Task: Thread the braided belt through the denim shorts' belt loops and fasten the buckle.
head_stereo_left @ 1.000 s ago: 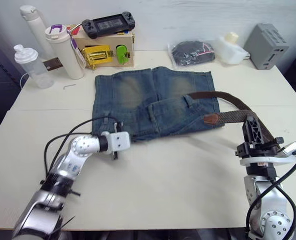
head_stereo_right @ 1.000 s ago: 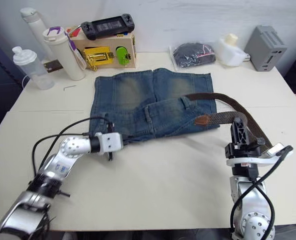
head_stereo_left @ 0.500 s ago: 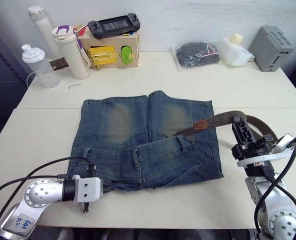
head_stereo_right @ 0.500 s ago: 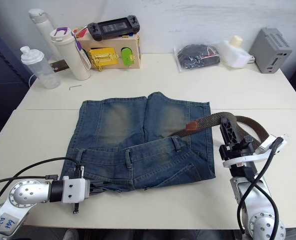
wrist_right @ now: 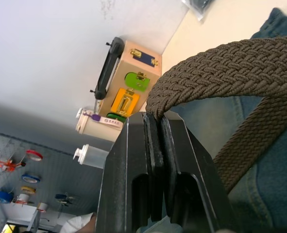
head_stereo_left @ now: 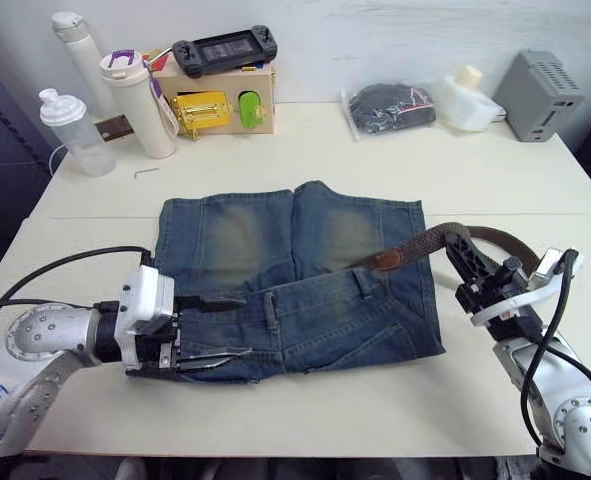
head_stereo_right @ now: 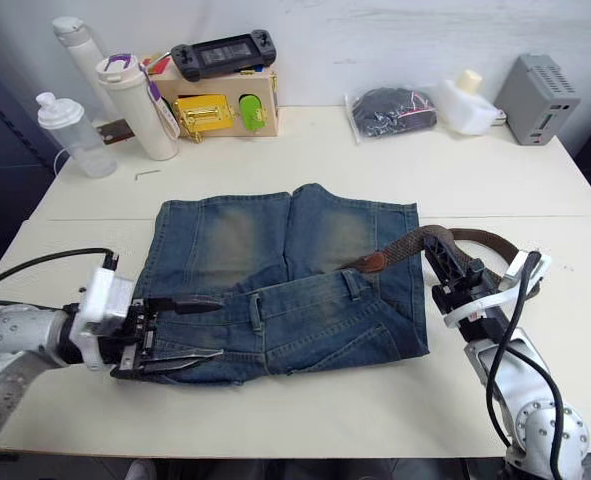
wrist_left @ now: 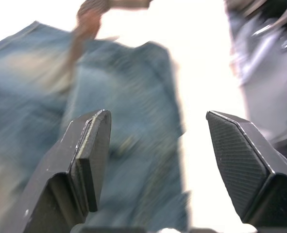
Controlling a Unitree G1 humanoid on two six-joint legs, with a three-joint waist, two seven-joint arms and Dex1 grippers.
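- The faded blue denim shorts [head_stereo_left: 295, 280] lie flat on the cream-coloured table [head_stereo_left: 305, 400], at the centre of the head view, waistband toward 6 o'clock and both legs pointing to 12 o'clock.
- A short blue denim belt loop [head_stereo_left: 272, 310] stands upright on the waistband near its middle; a second one [head_stereo_left: 359, 284] sits beside it toward 3 o'clock.
- The long dark brown braided belt [head_stereo_left: 430, 240] lies over the shorts' edge at 3 o'clock, its tan leather tip [head_stereo_left: 383, 261] resting on the denim just above the waistband.
- From there the strap rises off the cloth and curves out over the table at 3 o'clock.
- The silver buckle cannot be made out.
- The right gripper [head_stereo_left: 462, 250], at 3 o'clock just beside the shorts, has its two black fingers pressed tight together on the braided belt; the right wrist view shows the weave pinched between the pads [wrist_right: 155, 141].
- The left gripper [head_stereo_left: 210, 327], at 8 o'clock, has its fingers spread wide and holds nothing.
- One finger [head_stereo_left: 213, 300] lies over the waistband, the other [head_stereo_left: 207, 357] along the shorts' near edge.
- At 11 o'clock, well apart from the shorts, stand a tan wooden latch box [head_stereo_left: 215, 95] with a black handheld game console [head_stereo_left: 220, 46] on top, a white tumbler [head_stereo_left: 135, 105] and a clear plastic bottle [head_stereo_left: 65, 130].
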